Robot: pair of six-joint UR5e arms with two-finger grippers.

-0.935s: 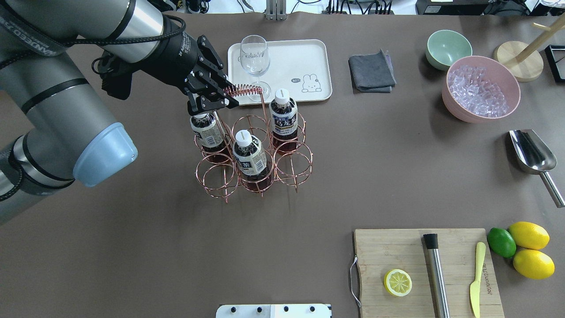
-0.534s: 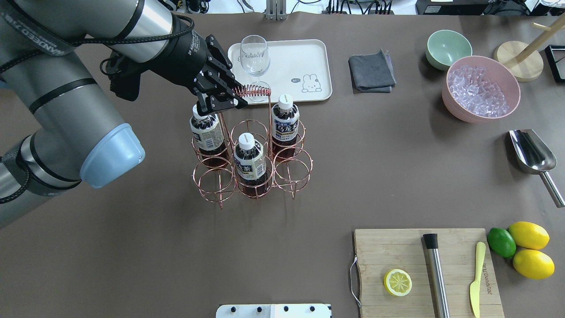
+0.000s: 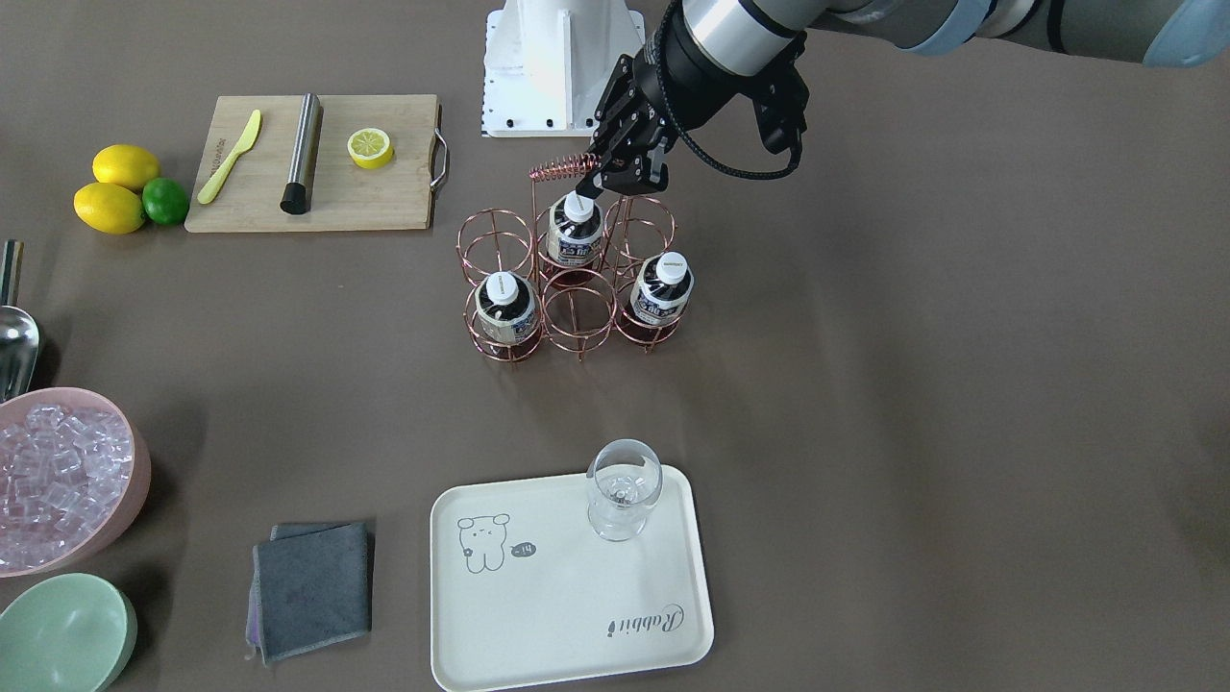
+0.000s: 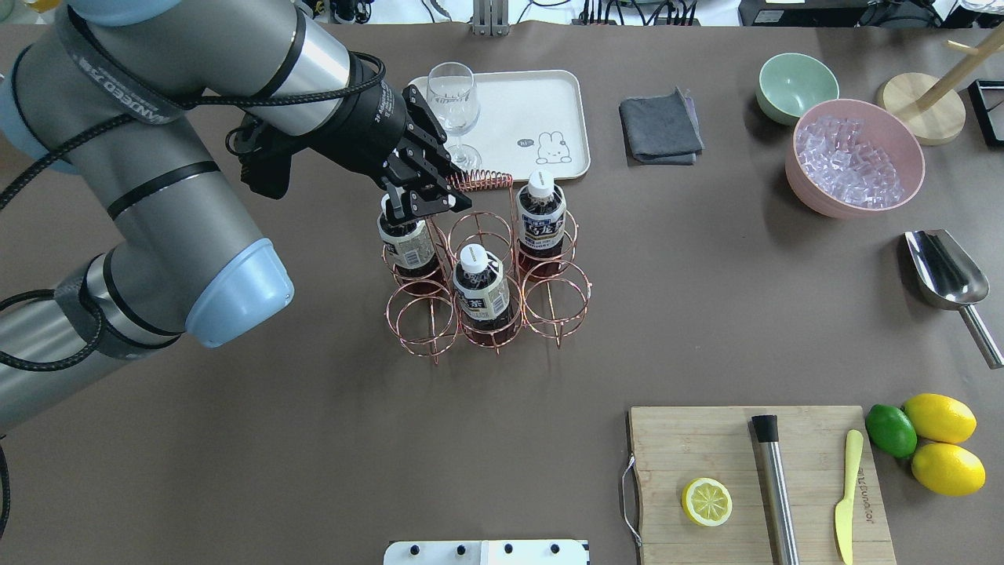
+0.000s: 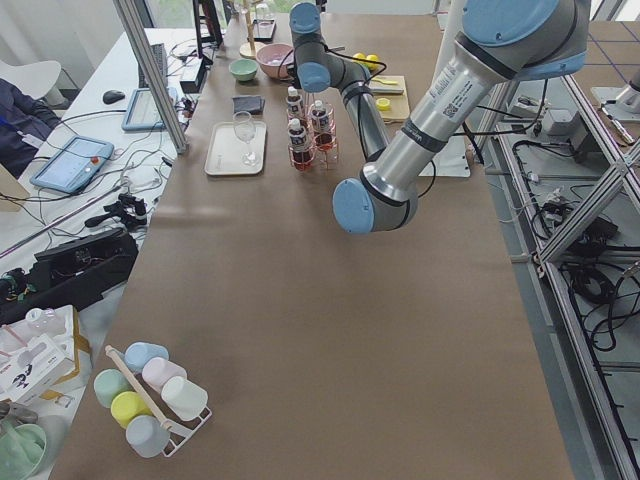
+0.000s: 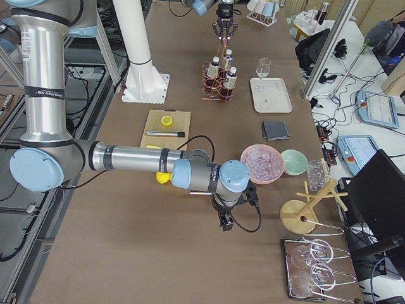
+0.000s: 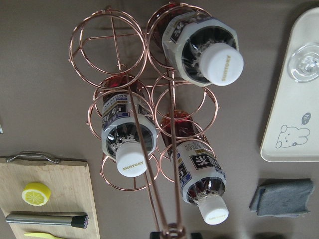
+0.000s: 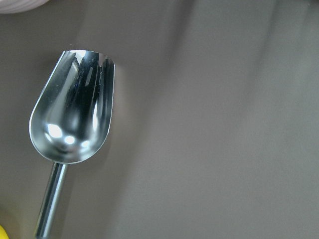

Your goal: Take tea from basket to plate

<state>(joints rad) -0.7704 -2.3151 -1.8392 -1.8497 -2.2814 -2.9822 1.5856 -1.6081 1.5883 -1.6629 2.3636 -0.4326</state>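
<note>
While left gripper (image 4: 441, 191) clamps handle (image 4: 486, 183), basket (image 4: 387, 304) six cells hold three teas (image 4: 480, 286).

Wore silver-grey tubes (image 4: 169, 227), pale blue joint caps (image 4: 239, 294), black bands (image 4: 149, 179), a looping black cable (image 4: 47, 169) and a black left tool (image 4: 441, 195).

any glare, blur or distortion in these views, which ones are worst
Right wrist view: bright glare spots inside the scoop, soft shadow bands across the table. Left wrist view: sharp, the tea cap print reads, but bottles splay outward in the basket from wide-angle perspective. Overhead view: even light, soft shadows.
</note>
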